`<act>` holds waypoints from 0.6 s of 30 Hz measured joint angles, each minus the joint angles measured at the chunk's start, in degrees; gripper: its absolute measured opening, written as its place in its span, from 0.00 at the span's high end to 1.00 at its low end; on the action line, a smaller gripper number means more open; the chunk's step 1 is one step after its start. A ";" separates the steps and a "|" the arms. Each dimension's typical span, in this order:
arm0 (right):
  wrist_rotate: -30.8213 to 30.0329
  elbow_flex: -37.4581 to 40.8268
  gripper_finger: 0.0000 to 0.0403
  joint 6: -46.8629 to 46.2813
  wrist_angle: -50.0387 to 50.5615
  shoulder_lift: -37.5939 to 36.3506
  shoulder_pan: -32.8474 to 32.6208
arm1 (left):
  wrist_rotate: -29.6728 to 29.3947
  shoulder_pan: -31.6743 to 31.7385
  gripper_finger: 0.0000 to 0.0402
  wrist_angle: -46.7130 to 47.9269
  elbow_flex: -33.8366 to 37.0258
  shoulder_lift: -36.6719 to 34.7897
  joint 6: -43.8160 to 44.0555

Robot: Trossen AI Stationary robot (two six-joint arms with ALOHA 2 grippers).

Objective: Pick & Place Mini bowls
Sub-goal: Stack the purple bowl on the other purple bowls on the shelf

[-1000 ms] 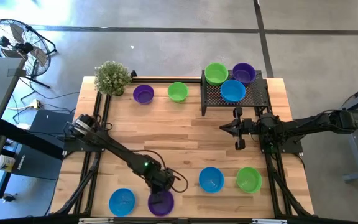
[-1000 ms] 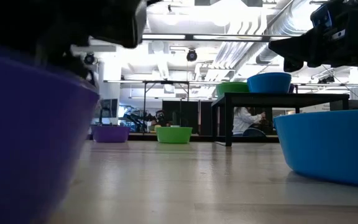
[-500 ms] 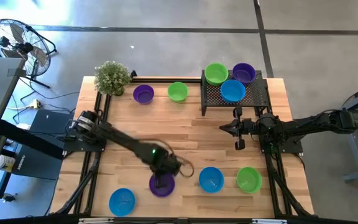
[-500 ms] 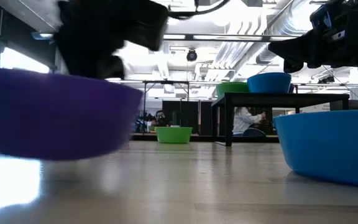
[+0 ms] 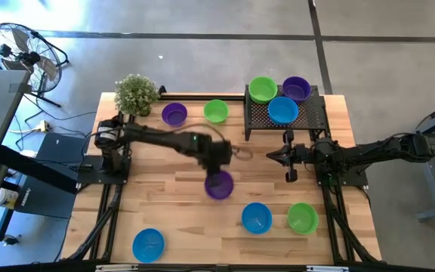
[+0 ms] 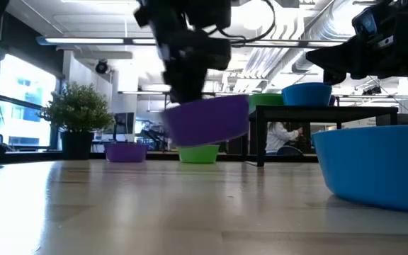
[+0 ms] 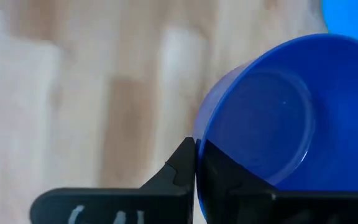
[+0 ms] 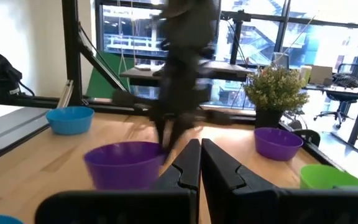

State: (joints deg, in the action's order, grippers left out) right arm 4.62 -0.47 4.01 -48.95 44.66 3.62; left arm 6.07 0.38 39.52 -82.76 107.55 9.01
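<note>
Bright, even daylight; the left arm (image 5: 172, 140) smears with motion blur.

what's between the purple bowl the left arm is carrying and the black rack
Nothing visible on the table blocks that stretch. The left gripper holds the purple bowl clear of the wood, and the black rack lies beyond bare boards. The right gripper waits just in front of the rack, close beside that path.

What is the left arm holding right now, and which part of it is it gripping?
The left tool holds a purple mini bowl by its rim, lifted clear of the table in the low view. The right tool holds nothing.
</note>
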 joint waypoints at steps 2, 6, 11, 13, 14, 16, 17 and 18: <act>-0.34 0.00 1.00 -0.53 0.26 0.00 0.00 | 0.76 2.89 1.00 -3.73 0.00 0.02 0.10; -1.31 0.00 1.00 -1.86 0.33 0.00 0.00 | 1.67 7.12 1.00 -11.24 0.00 0.06 0.14; -1.39 0.00 1.00 -3.84 0.37 0.00 -0.02 | 4.14 9.43 1.00 -17.90 -0.15 1.68 -1.45; -1.50 0.00 1.00 -4.00 0.40 0.00 -0.01 | 4.93 9.89 1.00 -17.80 0.07 3.16 -1.54; -1.49 0.00 1.00 -3.98 0.43 0.00 -0.01 | 5.15 9.93 1.00 -18.92 0.06 4.16 -1.71; -1.61 0.00 1.00 -3.96 0.42 0.00 0.00 | 5.07 10.23 1.00 -20.32 -0.04 5.64 -1.77; -2.04 0.00 1.00 -4.03 0.42 0.00 -0.04 | 5.12 10.23 1.00 -19.69 0.05 5.88 -1.73; -2.77 0.00 1.00 -4.22 0.44 0.00 -0.02 | 5.11 10.23 1.00 -19.70 0.09 6.11 -1.69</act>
State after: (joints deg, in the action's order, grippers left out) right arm 1.86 -0.47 -0.20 -48.51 44.66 3.59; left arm 11.18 10.61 19.82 -82.67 113.66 7.32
